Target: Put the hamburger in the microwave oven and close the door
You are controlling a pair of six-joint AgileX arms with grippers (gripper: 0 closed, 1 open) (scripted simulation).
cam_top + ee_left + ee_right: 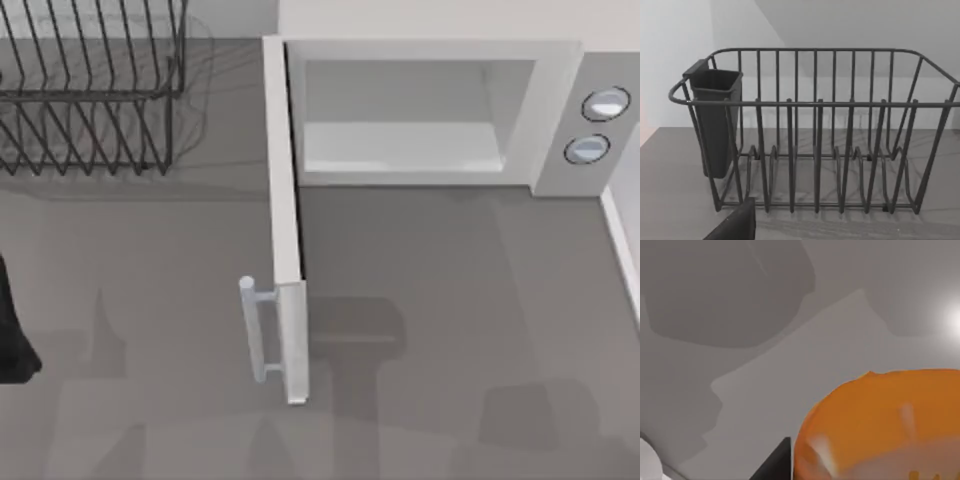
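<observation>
Hamburger: rounded, glossy orange bun

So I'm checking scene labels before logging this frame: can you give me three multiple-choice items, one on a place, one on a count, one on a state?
1. Where is the dish rack on the table?
A. far left
B. far right
C. near middle

2. How many knobs does the microwave have?
A. one
B. two
C. three

3. How does the door stand?
A. shut
B. open
C. off

Answers: 1 A, the rack sits left of the microwave at the back; 2 B, two round knobs on the side panel; 3 B, the cavity shows and the door swings out.
</observation>
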